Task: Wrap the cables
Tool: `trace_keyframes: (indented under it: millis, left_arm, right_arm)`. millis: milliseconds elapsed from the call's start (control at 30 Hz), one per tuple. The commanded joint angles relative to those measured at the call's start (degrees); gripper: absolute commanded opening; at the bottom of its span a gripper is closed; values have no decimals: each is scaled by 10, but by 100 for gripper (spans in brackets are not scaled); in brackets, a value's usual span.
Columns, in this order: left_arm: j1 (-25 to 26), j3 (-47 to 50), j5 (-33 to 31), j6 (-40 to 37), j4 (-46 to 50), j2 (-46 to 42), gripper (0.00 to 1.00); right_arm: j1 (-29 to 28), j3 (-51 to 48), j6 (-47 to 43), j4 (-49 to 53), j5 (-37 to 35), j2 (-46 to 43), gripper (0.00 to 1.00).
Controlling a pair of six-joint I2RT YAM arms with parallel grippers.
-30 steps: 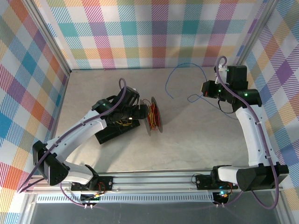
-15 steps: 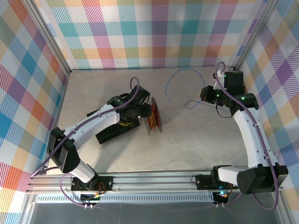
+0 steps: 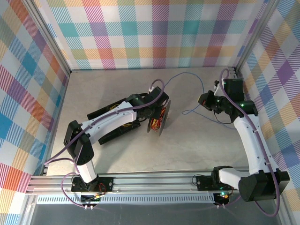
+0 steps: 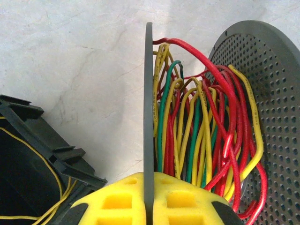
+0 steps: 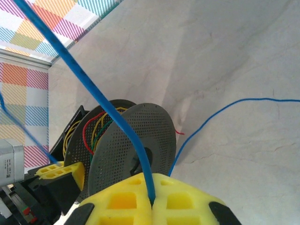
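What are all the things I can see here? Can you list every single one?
spool: one, grey, two discs full of holes, standing on edge mid-table
wound cables: many, red, yellow and green, around the spool
blue cable: one, blue, looping loose over the far side of the table
black tray: one, black, thin yellow wires inside, left of the spool
table: one, pale marbled, under everything
walls: three, bright plaid, around the table
rail: one, silver, near edge
arms: two, white and black with lilac cables
left tool: one, yellow, shut on a spool disc's edge
right tool: one, yellow, shut on the blue cable
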State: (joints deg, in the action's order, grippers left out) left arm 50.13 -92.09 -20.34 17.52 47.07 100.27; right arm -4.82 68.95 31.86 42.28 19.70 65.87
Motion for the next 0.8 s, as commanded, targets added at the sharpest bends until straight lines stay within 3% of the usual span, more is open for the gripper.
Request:
trace_keyframes:
  millis: [0,67,133,333,567,667,767]
  left_arm:
    - [1,-9,-41,-28,3,-18,16]
    - [1,-1,-34,-25,-5,-27,31]
    - [2,8,-28,-21,-15,-38,37]
    - [-3,34,-22,2,-30,-73,42]
    - [-25,80,2,50,-53,-130,47]
    - [-39,99,35,63,-76,-150,62]
    - [-58,115,80,74,-101,-164,88]
  right_arm:
    - [1,-18,61,-23,32,-19,0]
    - [0,-29,83,-27,42,-21,0]
    - [-3,-38,102,-32,52,-25,0]
    - [-35,-60,148,-30,36,-29,0]
    - [-83,-74,186,-2,-31,-31,0]
    - [-105,-80,202,4,-62,-33,0]
    - [-121,-90,217,1,-82,-34,0]
